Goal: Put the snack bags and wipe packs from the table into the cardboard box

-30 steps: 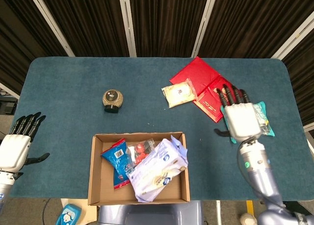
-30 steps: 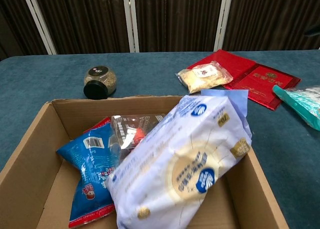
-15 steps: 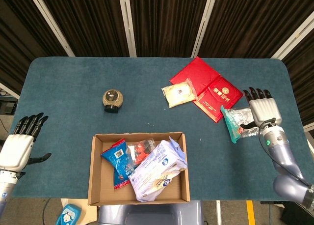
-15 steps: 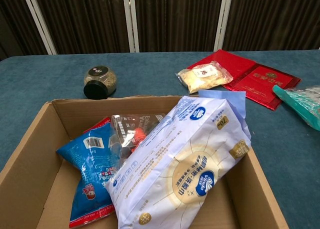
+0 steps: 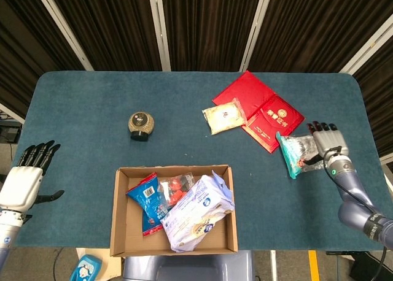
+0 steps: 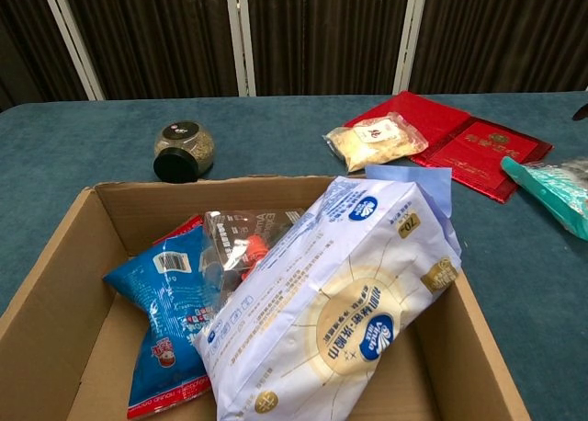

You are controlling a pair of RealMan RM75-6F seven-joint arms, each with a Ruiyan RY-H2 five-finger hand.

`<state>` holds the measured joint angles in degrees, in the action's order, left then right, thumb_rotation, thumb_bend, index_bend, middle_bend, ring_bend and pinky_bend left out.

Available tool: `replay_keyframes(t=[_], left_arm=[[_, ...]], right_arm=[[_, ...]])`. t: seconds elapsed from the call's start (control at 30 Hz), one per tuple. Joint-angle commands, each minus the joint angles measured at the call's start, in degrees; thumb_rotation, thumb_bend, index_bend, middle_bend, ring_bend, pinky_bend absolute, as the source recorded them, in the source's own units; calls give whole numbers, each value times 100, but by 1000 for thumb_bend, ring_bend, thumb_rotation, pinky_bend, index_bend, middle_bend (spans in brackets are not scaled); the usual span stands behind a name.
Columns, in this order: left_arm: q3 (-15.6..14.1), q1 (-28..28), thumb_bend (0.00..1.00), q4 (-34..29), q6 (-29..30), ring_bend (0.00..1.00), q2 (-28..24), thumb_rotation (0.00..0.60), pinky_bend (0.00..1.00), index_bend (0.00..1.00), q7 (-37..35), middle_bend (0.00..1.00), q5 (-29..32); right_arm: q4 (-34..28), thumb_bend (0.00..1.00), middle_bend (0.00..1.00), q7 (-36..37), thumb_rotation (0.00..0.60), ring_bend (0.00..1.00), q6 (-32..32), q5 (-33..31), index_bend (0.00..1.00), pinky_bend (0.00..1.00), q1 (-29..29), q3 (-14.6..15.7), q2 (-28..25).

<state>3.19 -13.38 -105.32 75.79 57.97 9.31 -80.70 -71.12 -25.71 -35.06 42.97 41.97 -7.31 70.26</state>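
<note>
Teal snack bag [image 5: 297,154] lies on the table [image 5: 92,103] right of the cardboard box [image 5: 120,232]. My right hand [image 5: 327,142] has come down over its right end, fingers extended; whether they touch it I cannot tell. Left hand [image 5: 23,181] idles, fingers spread. Chest view crops the bag.

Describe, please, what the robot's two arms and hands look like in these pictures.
Both hands, left hand and right hand, have white, boxy backs and black fingers with black thumbs. The right forearm is smooth silver-grey metal, carrying a small green dot near the wrist and a thin black cable along it. The left wrist shows a grey cuff with a blue mark.
</note>
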Motion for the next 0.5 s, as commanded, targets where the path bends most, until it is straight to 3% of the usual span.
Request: replay_keyframes(t=[0.03,0.23,0.5], left_arm=[[7,-11,0,23,-23,0,11,600,0,0,-10,0,27],[8,-21,0,43,-54,0,21,600,0,0,-29,0,55],[3,-32,0,31,-67,0,51,600,0,0,24,0,64]], right_arm=[[391,28,0,350,600,0,392,480,0,47,63,85,224],[911,25,0,953,600,0,808,1213,0,35,58,159,462],[1727,25,0,1924,600,0,668,2144,0,35,-157,208,953]])
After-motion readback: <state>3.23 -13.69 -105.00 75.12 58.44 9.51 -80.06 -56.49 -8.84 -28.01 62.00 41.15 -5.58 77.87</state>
